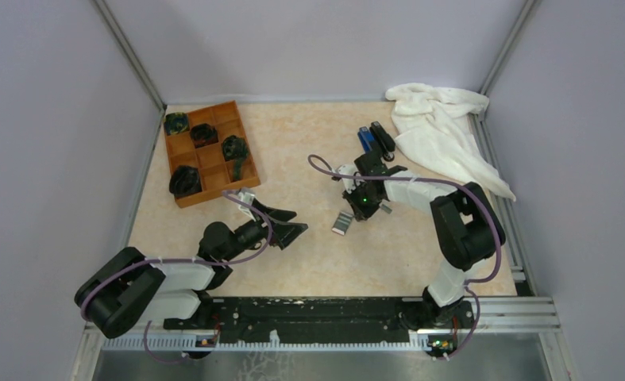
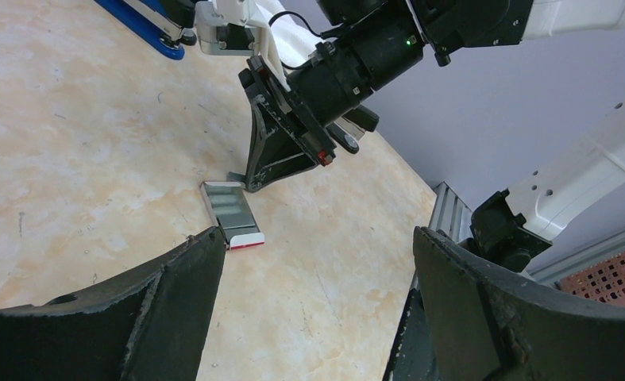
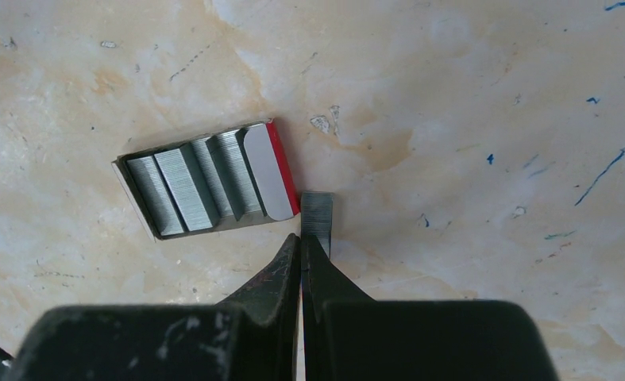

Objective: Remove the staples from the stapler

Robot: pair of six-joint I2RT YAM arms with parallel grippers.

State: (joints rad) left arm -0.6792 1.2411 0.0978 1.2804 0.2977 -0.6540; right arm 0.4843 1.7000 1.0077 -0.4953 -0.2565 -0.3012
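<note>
Right now, right gripper (image 3: 301,238): reaches down to the middle of the tabletop (image 1: 309,143). Its jaws are together with only a hairline seam between them, clamped on nothing that shows.
Staple strip (image 3: 318,216): a short grey ridged strip lying flat on the tabletop, just past the right gripper's tips and slightly right of the seam. Its near end runs under the right-hand finger, so I cannot tell whether they touch.
Card box (image 3: 206,184): white with a red end and open on top, with rows of staples packed side by side inside. It lies just left of the staple strip, red end toward it.
Left gripper (image 2: 317,238): held over the middle of the tabletop, a short way left of the right gripper and facing the card box. Its jaws are wide apart with nothing between them.
Black stapler (image 1: 383,139): closed, lying at the far side of the tabletop beyond the right arm, well apart from the staple strip.
Blue stapler (image 1: 364,136): just beside the black stapler on its left, roughly parallel to it.
Towel (image 1: 440,131): white and crumpled in the far-right corner, its edge near the black stapler.
Wooden tray (image 1: 216,195): orange-brown and divided into compartments, at the far left of the tabletop. Dark bundles (image 1: 234,148) sit in four compartments, too small to identify.
</note>
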